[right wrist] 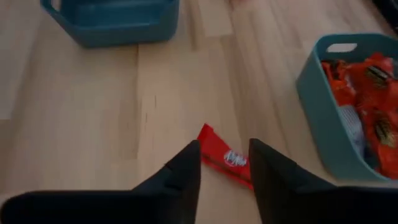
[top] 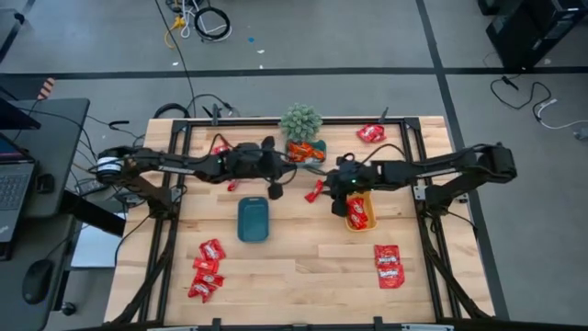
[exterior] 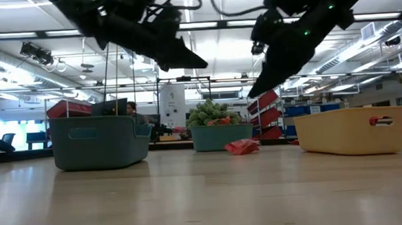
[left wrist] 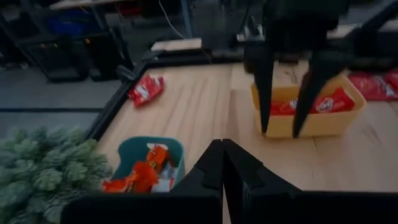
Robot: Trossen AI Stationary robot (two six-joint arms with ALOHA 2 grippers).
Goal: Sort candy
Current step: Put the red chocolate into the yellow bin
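red candy (right wrist: 225,159) lies under right gripper (right wrist: 224,163).

Both arms reach over mid-table, the right gripper (top: 323,190) above a red candy (top: 315,191) beside the yellow tray (top: 366,199).

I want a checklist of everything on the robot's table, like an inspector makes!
Surface: pale wooden table, dark frame.
Job's things: red candy heaped at front left; more at front right; some in the yellow tray; one red bar lies below the right gripper.
Clutter: potted plant; empty blue tray.
Grippers: left gripper shut, holding nothing; right gripper open.
Cables: black loops on the floor.
Surroundings: laptop desk to the left.
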